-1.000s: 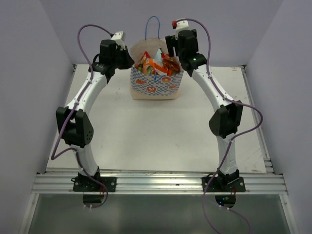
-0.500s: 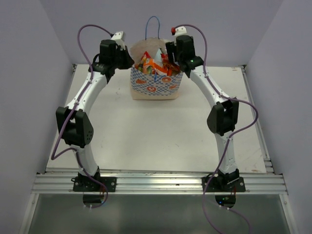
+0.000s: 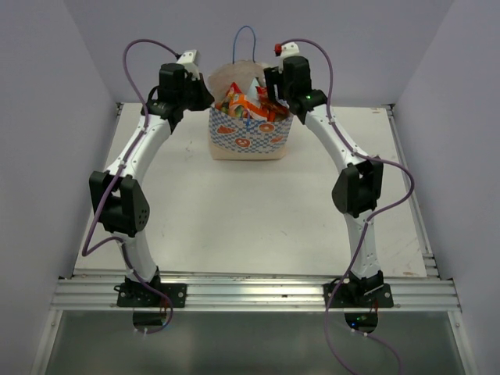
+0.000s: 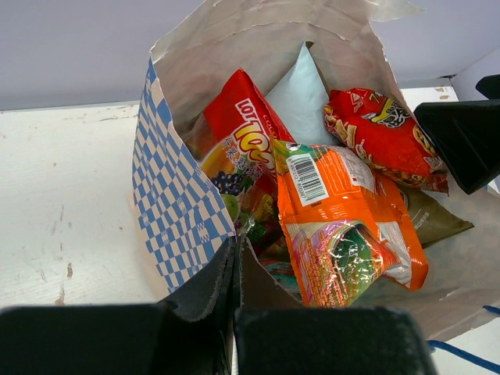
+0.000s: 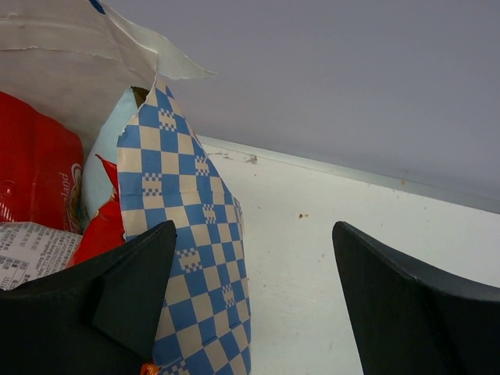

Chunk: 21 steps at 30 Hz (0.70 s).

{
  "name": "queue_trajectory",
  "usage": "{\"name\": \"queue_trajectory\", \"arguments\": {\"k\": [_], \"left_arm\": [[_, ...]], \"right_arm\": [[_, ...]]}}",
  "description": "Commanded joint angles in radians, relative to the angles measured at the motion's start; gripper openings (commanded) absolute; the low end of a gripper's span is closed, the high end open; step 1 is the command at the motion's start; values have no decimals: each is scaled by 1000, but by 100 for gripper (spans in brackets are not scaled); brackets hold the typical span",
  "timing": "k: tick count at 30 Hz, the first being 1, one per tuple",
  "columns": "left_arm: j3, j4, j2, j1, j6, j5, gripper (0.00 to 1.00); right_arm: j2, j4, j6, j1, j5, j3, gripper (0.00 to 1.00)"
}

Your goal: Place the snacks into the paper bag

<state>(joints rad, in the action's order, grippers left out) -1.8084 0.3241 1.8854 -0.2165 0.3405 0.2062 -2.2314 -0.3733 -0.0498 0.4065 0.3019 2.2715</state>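
The paper bag stands upright at the back middle of the table, and its mouth is packed with snacks. In the left wrist view I see an orange packet, two red packets and a light blue one inside it. My left gripper is shut on the rim of the bag's checked left wall. My right gripper is open at the bag's right side. One finger is over the bag's mouth and the other over the table, so they straddle the checked wall. Nothing is held between those fingers.
The white table stretches in front of the bag. Grey walls close in the back and both sides. A blue cord handle stands up behind the bag. Purple cables loop over both arms.
My right gripper has shifted slightly left and down, closer to the bag's right rim. The left gripper and the bag have not moved.
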Motion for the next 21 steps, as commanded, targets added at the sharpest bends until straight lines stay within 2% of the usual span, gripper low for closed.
{"name": "queue_trajectory", "arguments": {"k": [1,13,21], "left_arm": [[-25,-30,9,14,-3,-8,0],[-28,-26,12,14,6,-22,0],[-28,-26,11,12,22,-27,0]], "right_arm": [[64,-23,27,12,-64,40,86],[93,2,36,15,-110,82,87],[108,31,8,11,-90,14,88]]}}
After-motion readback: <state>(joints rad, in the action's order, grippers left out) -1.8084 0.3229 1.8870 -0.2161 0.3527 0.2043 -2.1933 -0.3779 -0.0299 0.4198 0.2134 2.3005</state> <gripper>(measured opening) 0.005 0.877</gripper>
